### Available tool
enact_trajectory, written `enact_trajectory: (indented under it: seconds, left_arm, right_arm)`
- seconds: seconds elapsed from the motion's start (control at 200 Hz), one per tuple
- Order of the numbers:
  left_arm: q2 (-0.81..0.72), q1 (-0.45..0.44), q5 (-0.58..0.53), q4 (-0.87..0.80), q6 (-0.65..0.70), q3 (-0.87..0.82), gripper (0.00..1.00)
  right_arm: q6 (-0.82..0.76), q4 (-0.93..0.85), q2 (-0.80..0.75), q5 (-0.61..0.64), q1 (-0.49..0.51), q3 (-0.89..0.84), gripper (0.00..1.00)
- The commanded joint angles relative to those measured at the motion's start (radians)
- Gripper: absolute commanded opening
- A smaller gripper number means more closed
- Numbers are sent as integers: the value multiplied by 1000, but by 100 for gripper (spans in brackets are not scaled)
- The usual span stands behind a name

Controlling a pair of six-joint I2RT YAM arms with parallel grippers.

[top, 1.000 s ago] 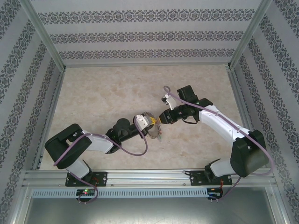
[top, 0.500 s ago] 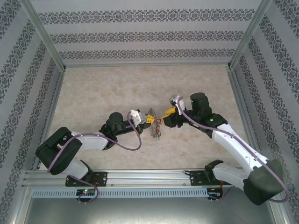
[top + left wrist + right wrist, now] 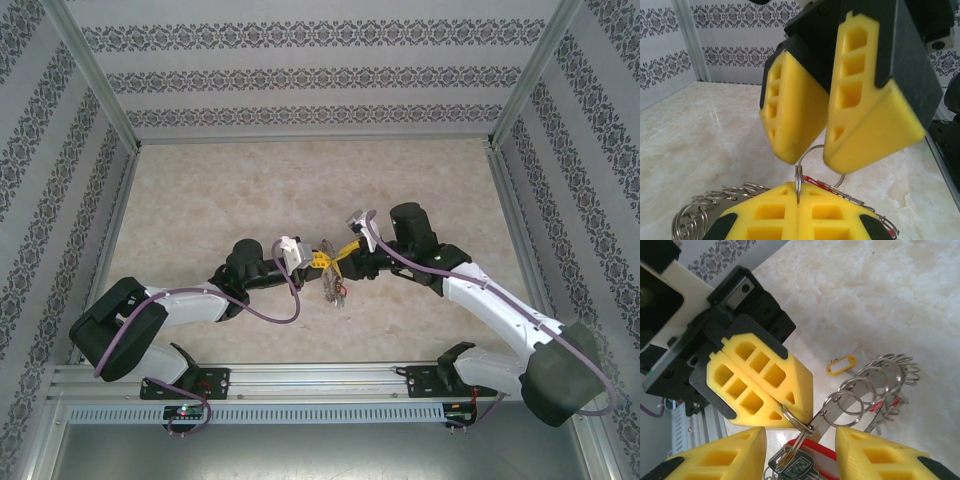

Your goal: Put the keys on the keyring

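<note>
Over one marble tabletop (image 3: 220,190), the left arm (image 3: 190,300) and right arm (image 3: 490,295) stretch inward, tips meeting. The left end effector (image 3: 790,412) is clamped on one keyring (image 3: 867,385) by a small ring (image 3: 798,180). The right end effector (image 3: 800,455), jaws apart, straddles red-tagged keys (image 3: 795,465). One yellow tag (image 3: 841,365) hangs beyond.

The table (image 3: 200,200) is a beige, marble-patterned surface with a soft gloss, walled by patterned panels. In the right wrist view, a small yellow key tag (image 3: 841,365) hangs from the keyring above it.
</note>
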Motion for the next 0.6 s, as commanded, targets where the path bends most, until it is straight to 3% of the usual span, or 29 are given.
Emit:
enact_trajectory:
  seconds: [0.0, 0.09, 0.135, 0.255, 0.495, 0.55, 0.595]
  left_arm:
    - [-38, 13, 30, 27, -19, 38, 0]
    - [-44, 13, 30, 26, -24, 38, 0]
    - [-45, 13, 32, 26, -26, 38, 0]
    - [-52, 13, 32, 18, -24, 36, 0]
    - [-41, 13, 83, -4, -26, 55, 0]
    - [-38, 14, 91, -10, -26, 60, 0]
    - [-38, 13, 100, -16, -25, 65, 0]
  right_arm:
    - [-6, -25, 8, 14, 3, 18, 33]
    - [-29, -46, 2, 39, -1, 22, 23]
    - [-39, -54, -1, 36, -9, 21, 13]
    - [-54, -90, -25, 54, -48, 23, 3]
    - [-203, -235, 7, 69, -25, 82, 3]
    - [-258, -252, 10, 104, -3, 87, 8]
    - [-265, -241, 9, 153, 1, 86, 18]
